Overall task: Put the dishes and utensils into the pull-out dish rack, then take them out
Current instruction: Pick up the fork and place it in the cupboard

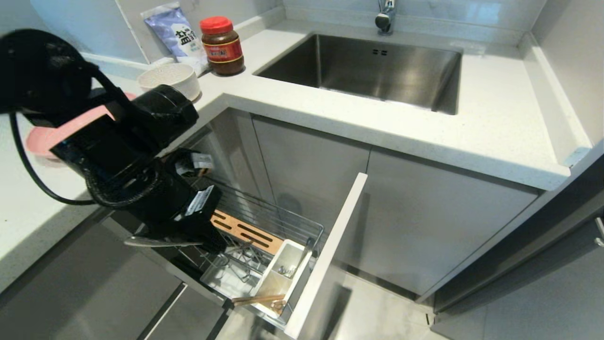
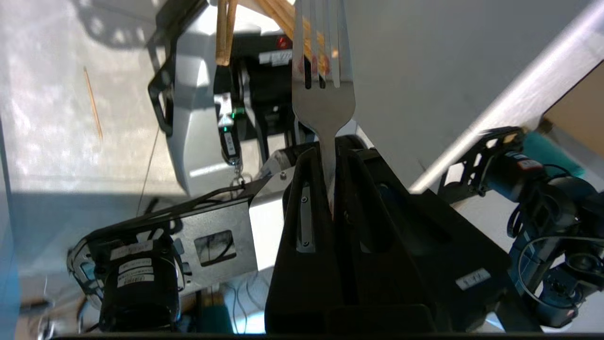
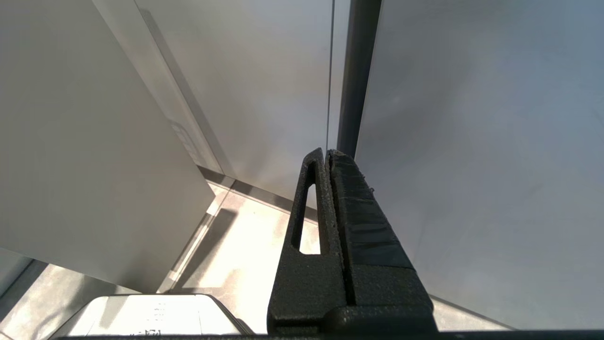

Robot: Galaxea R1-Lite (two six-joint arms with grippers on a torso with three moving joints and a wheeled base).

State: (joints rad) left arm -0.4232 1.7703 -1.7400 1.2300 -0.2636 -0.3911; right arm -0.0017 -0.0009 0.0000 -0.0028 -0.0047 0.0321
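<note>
The chrome wire pull-out dish rack [image 1: 264,226] stood drawn out from under the white speckled stone countertop [image 1: 330,113], its light-grey front panel [image 1: 325,264] turned edge-on toward the camera. Bare pale floor lay open to the right of the panel, in front of smooth grey cabinet doors [image 1: 311,174].

The black left gripper [image 1: 205,242] hung over the rear left of the rack, just beside the slotted light-wood strip [image 1: 245,231]. Its fingers [image 2: 302,208] were closed tight on the handle of the slim silver metal fork [image 2: 323,101]; in the head view the fork [image 1: 155,242] lay level, sticking out to the left of the gripper. Inside the rack, the white rectangular utensil caddy [image 1: 283,271] sat against the front panel, with something metallic in its rear compartment, too small to identify. The thin light-wood chopsticks [image 1: 258,299] lay across the caddy's front end.

On the counter behind the arm sat the round cream-white bowl [image 1: 172,78] and, mostly hidden, the pale-pink plate [image 1: 47,137]. A stainless steel sink [image 1: 373,71] was set into the counter further right.

The right gripper [image 3: 326,153], fingers pressed together and empty, pointed at grey panels.
</note>
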